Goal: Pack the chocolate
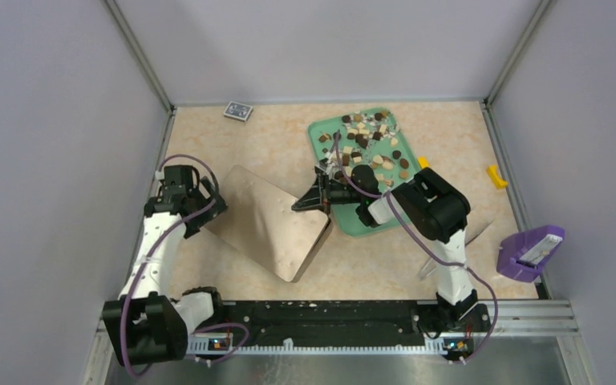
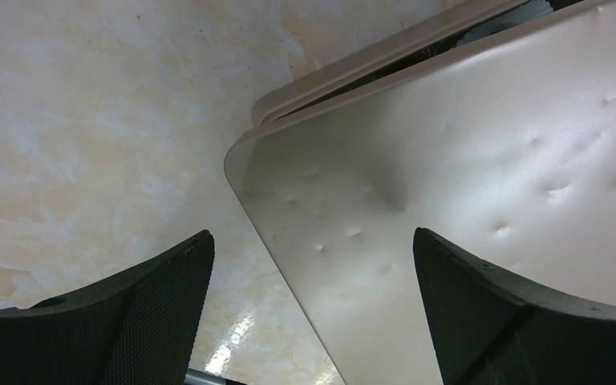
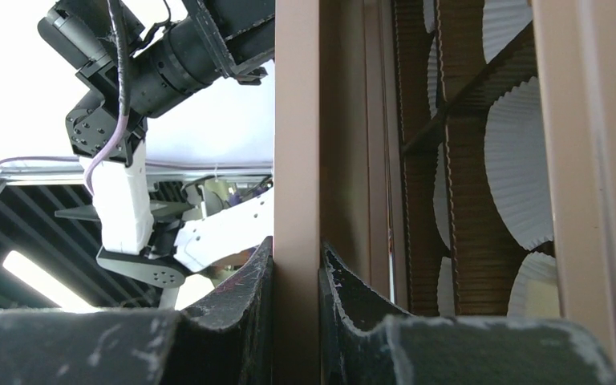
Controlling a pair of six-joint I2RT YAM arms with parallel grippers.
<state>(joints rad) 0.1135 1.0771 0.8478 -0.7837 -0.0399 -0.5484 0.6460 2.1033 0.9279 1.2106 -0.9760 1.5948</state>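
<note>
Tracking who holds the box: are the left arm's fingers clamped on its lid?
No, the left fingers stand wide apart over the lid corner, not closed on it.

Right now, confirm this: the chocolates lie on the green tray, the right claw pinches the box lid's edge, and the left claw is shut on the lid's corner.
One error: the left claw is open, fingers apart by the corner of the box lid, as the left wrist view shows. The rest holds: chocolates on the green tray, right claw pinching the lid's edge.
</note>
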